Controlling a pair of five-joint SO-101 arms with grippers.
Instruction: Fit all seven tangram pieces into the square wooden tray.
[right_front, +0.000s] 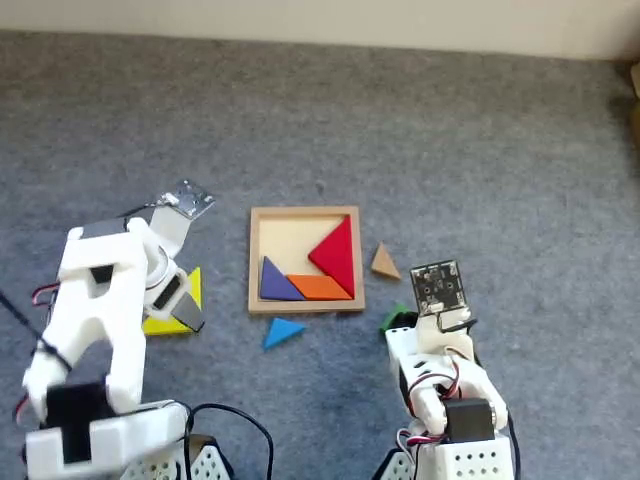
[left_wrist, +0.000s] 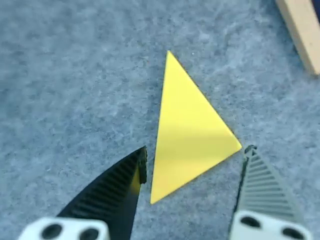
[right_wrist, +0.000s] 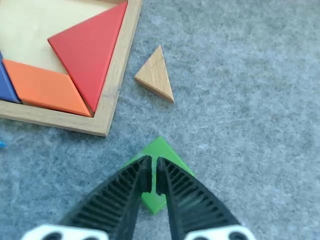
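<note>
The square wooden tray (right_front: 305, 212) lies flat in the middle of the grey felt-covered tabletop (right_front: 480, 150), between the two arms. Three pieces sit inside it. A red triangle (right_front: 338, 255) lies against the right wall. An orange parallelogram (right_front: 320, 287) lies along the near wall and touches the red one. A purple triangle (right_front: 275, 280) fills the near left corner beside the orange piece. The rest of the tray floor is bare pale wood.

Four pieces lie loose on the felt. A small blue triangle (right_front: 283, 332) is just below the tray's near edge. A small plain-wood triangle (right_wrist: 156, 75) sits just off the tray's right side, not touching it. A green piece (right_wrist: 161, 148) lies nearer the right arm, partly under it. A large yellow triangle (left_wrist: 187, 140) lies flat to the left of the tray, well apart from it and half hidden under the left arm from above.

The left hand (left_wrist: 195, 150) hangs over the yellow triangle with its fingers spread wide. One tip is just off each side of the piece's broad end. The right hand (right_wrist: 151, 162) is over the green piece with its fingers drawn together, only a sliver of gap between them.
</note>
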